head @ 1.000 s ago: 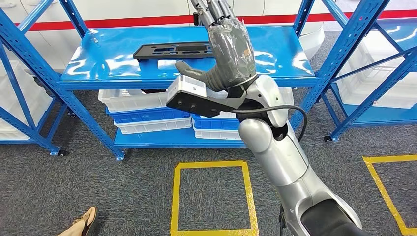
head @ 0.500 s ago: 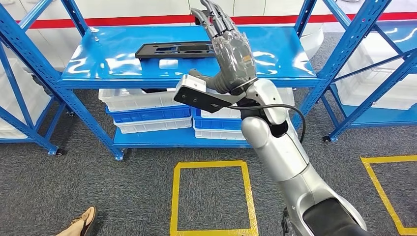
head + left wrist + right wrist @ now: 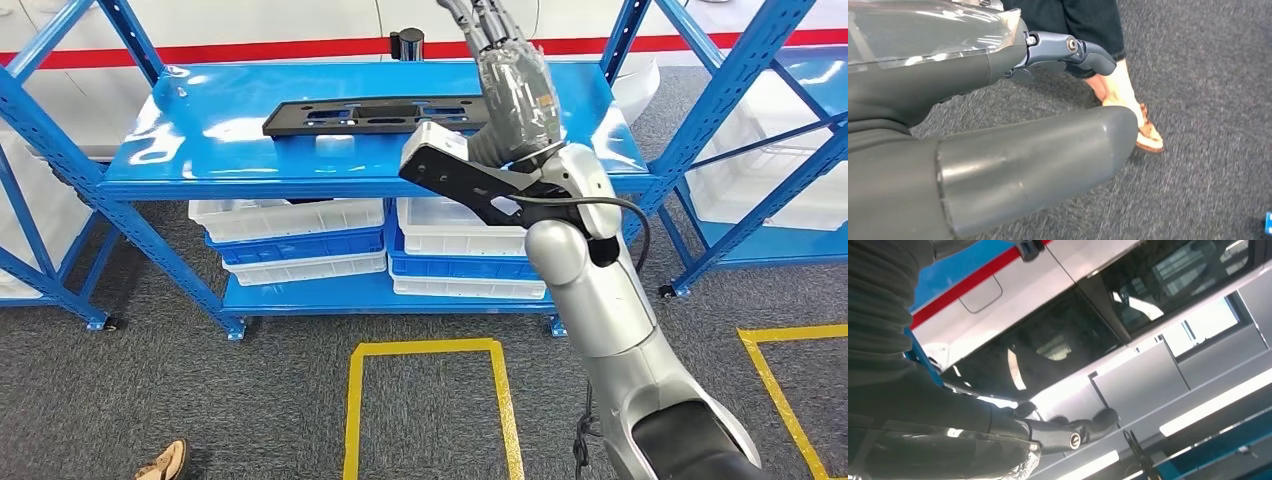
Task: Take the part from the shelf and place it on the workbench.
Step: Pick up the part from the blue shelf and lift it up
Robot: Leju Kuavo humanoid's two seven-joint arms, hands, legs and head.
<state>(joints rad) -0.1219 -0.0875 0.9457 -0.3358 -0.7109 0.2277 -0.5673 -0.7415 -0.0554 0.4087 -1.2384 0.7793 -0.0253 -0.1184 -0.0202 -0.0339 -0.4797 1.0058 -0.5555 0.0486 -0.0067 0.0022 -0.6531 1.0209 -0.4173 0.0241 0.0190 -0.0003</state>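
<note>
Right robot hand [image 3: 512, 85] higher, beyond part [image 3: 375, 113]

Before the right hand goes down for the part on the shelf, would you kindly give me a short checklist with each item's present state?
1. Long flat black part lies on the blue metal shelf top, untouched: ok.
2. Right hand holds nothing, raised above the shelf beside the part's right end: ok.
3. Right hand's fingers spread enough to take the part: cannot tell, the fingertips are cut off in the head view.
4. Small dark cylinder at the shelf's back edge stands apart from the part: ok.
5. Left hand hangs low over the grey carpet, holding nothing: ok.
6. Person's sandalled foot is near the left hand: not ok.
</note>
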